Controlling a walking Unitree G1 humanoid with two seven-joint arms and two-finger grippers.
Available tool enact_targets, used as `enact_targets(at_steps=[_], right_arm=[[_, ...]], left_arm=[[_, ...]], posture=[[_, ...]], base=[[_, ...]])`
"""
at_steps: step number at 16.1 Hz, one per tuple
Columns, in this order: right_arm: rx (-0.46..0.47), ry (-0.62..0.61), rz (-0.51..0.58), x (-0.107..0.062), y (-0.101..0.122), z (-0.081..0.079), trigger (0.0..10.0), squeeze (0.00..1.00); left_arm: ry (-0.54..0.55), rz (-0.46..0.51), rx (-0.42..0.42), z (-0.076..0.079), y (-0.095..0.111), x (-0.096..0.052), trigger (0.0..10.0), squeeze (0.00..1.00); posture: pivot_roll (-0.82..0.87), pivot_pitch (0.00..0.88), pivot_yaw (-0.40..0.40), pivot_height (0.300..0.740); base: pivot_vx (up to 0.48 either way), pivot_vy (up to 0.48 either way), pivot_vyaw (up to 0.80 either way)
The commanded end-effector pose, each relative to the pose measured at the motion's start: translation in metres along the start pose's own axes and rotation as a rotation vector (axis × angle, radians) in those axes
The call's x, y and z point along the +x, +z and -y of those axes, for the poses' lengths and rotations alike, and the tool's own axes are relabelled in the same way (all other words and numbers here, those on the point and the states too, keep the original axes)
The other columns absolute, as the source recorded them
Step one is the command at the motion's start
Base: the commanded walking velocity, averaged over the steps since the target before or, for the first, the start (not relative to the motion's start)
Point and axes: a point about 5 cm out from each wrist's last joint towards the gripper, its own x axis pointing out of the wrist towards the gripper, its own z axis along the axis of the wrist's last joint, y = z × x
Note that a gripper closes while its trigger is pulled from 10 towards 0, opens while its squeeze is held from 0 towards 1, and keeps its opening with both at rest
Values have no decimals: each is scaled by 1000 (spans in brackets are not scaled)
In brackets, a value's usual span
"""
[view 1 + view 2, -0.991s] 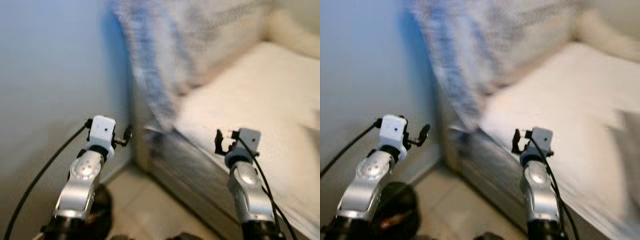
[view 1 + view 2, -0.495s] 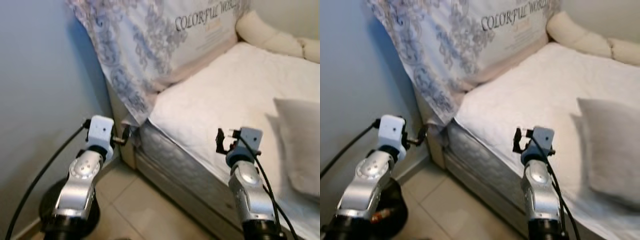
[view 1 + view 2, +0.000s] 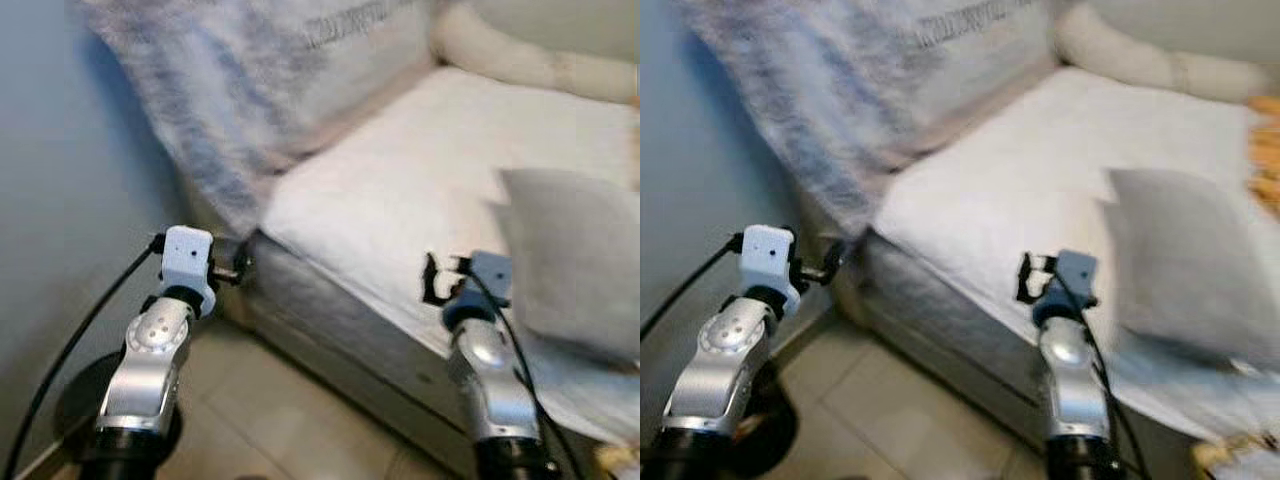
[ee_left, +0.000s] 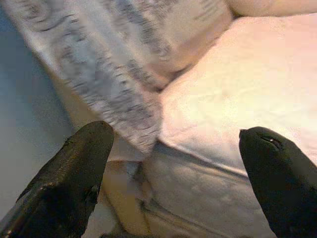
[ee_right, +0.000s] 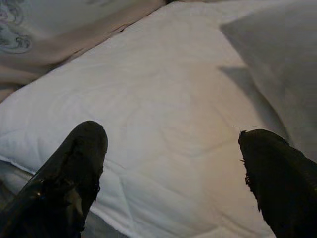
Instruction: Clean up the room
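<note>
A bed with a white quilted mattress [image 3: 400,170] stands before me. A large patterned cloth [image 3: 250,80] with printed lettering hangs at its head, and a grey pillow [image 3: 575,260] lies on the right. My left gripper [image 3: 240,268] is open and empty, held beside the bed's near corner. In the left wrist view its fingers [image 4: 74,173] frame the mattress corner and the patterned cloth [image 4: 124,59]. My right gripper [image 3: 432,280] is open and empty over the mattress edge, left of the grey pillow [image 5: 277,64].
A blue-grey wall [image 3: 60,150] closes the left side. A cream bolster [image 3: 520,60] lies along the bed's far edge, and something orange [image 3: 1265,140] shows at the right. A black round base [image 3: 75,400] sits on the tiled floor [image 3: 280,420] by the wall.
The camera has swung to the right, so the bed has slid left and the grey pillow shows more fully. Both arms hold the same pose with their fingers apart.
</note>
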Motion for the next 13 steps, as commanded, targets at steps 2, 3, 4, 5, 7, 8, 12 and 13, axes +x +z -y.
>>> enact_targets(at_steps=[2, 3, 4, 5, 7, 8, 12, 13], right_arm=[[-11, -6, 55, 3, 11, 2, 10000, 0], [-5, -5, 73, 2, 13, 2, 10000, 0], [14, 7, 124, 1, 20, 0, 10000, 0], [28, 20, 170, 0, 27, -1, 10000, 0], [36, 23, 246, -1, 39, -2, 10000, 0], [36, 23, 250, -1, 39, -2, 10000, 0], [19, 30, 237, -1, 36, 0, 10000, 0], [12, 40, 230, 0, 35, -1, 10000, 0]], left_arm=[[-17, 12, -3, 3, 3, 2, 10000, 0], [-17, 13, -4, 3, 3, 2, 10000, 0], [-17, 16, -6, 3, 4, 2, 10000, 0], [-15, 19, -7, 3, 4, 2, 10000, 0], [-13, 27, -11, 2, 5, 2, 10000, 0], [-13, 27, -11, 2, 4, 2, 10000, 0], [-23, 32, -12, 4, 4, 2, 10000, 0], [-23, 33, -12, 4, 4, 2, 10000, 0]], posture=[[98, 0, -7, 740], [98, 0, -7, 740], [97, 0, -8, 740], [97, 0, -8, 740], [95, 0, -9, 740], [95, 0, -9, 740], [96, 0, -14, 740], [95, 0, -14, 740]], base=[[242, 0, -781], [244, 0, -781], [244, 0, -781], [247, 0, -781], [244, 0, -781], [244, 0, -781], [244, 0, -781], [240, 0, -775]])
